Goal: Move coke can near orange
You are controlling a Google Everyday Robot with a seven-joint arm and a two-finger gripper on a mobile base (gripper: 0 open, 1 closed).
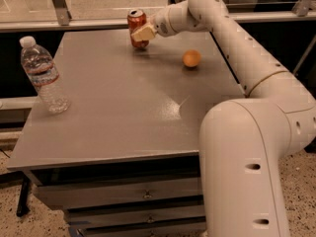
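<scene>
The coke can, red with a silver top, is at the far middle of the grey table, tilted slightly. My gripper reaches in from the right and is shut on the can, one pale finger across its front. The can's base is just above or barely on the table top. The orange lies on the table to the right of the can and a little nearer, about a can's height away from it.
A clear plastic water bottle stands near the table's left edge. My white arm runs along the table's right side. A metal rail and glass back the far edge. Drawers are under the table.
</scene>
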